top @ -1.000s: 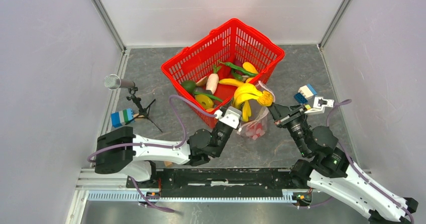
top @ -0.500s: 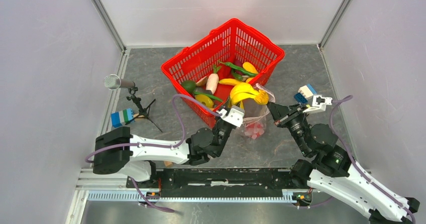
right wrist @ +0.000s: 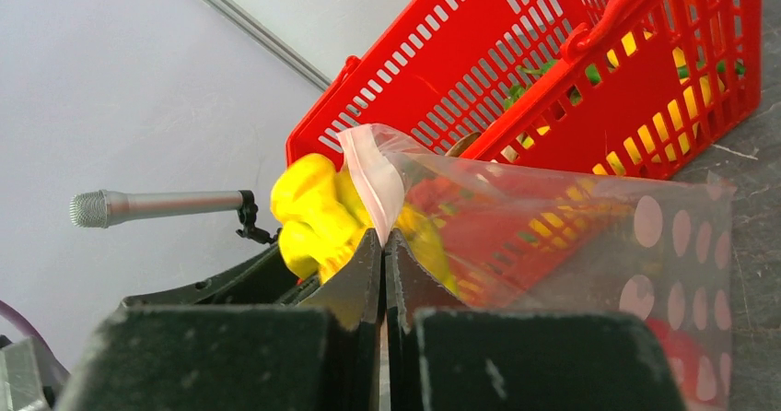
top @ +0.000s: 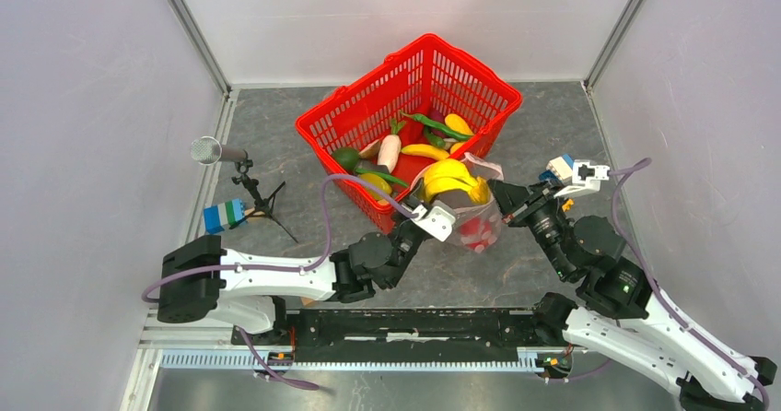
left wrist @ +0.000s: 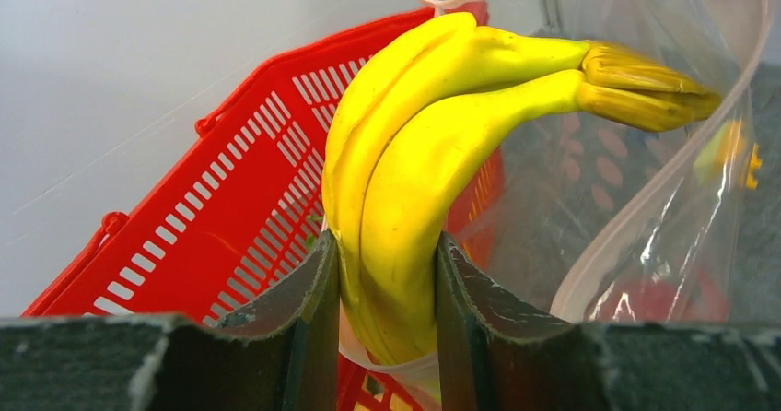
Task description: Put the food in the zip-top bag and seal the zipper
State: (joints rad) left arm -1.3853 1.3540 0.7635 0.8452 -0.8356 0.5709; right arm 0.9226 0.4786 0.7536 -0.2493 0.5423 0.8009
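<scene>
A yellow bunch of bananas [left wrist: 414,153], one piece of the food, is clamped between the fingers of my left gripper [left wrist: 387,264]. In the top view this gripper [top: 440,205] holds the bananas [top: 451,177] over the open mouth of the zip-top bag [top: 479,219]. My right gripper [right wrist: 382,240] is shut on the bag's pale zipper strip [right wrist: 368,176] and lifts that edge. It [top: 502,194] sits at the bag's right side. The dotted clear bag [right wrist: 589,245] hangs open, with a red piece of food [top: 473,232] at its bottom.
The red mesh basket [top: 419,75] stands just behind the bag and holds several more toy vegetables. A microphone on a small tripod [top: 217,151] and stacked bricks [top: 224,215] stand at the left. More bricks [top: 560,169] lie right of my right gripper.
My left gripper has turned the bananas a little over the bag's mouth. My right gripper has turned slightly, still gripping the bag's edge.
</scene>
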